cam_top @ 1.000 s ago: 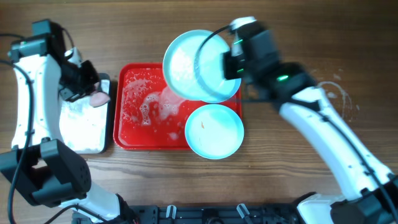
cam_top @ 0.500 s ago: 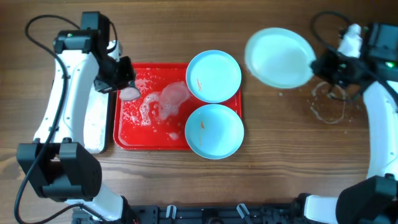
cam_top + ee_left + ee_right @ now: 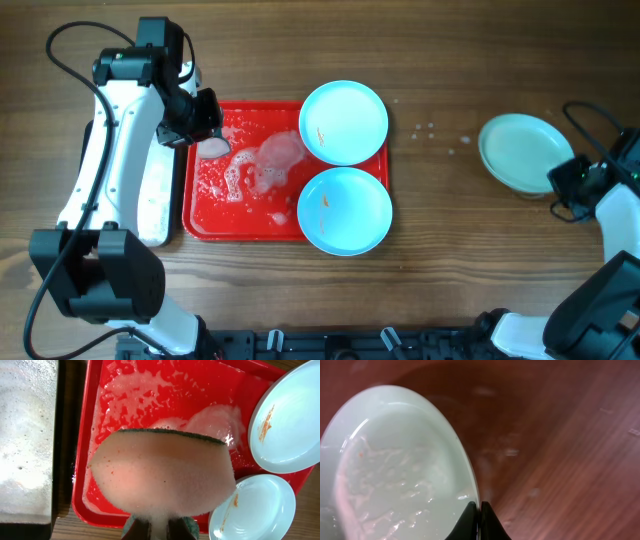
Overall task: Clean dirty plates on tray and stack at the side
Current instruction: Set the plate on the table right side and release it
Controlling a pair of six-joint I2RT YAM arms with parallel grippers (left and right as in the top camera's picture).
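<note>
The red tray [image 3: 215, 215] is smeared with white foam [image 3: 200, 420]. Two pale blue plates with orange smears sit on its right side, one at the back [image 3: 344, 122] [image 3: 290, 420] and one at the front [image 3: 345, 210] [image 3: 255, 510]. My left gripper [image 3: 205, 135] [image 3: 159, 527] is shut on a pink sponge with a green backing [image 3: 162, 477], held over the tray's back left corner. My right gripper [image 3: 562, 182] [image 3: 480, 512] is shut on the rim of a third, wet plate [image 3: 522, 152] [image 3: 395, 475], low over the table at the far right.
A black-rimmed silvery tray with soapy water [image 3: 145, 205] [image 3: 25, 435] lies left of the red tray. Water drops [image 3: 430, 130] dot the wood between the tray and the right plate. Cables run near both arms.
My right gripper carried its plate from over the tray rightward and down to the table's right side. My left arm brought the sponge from the silvery tray to the red tray's back left corner.
</note>
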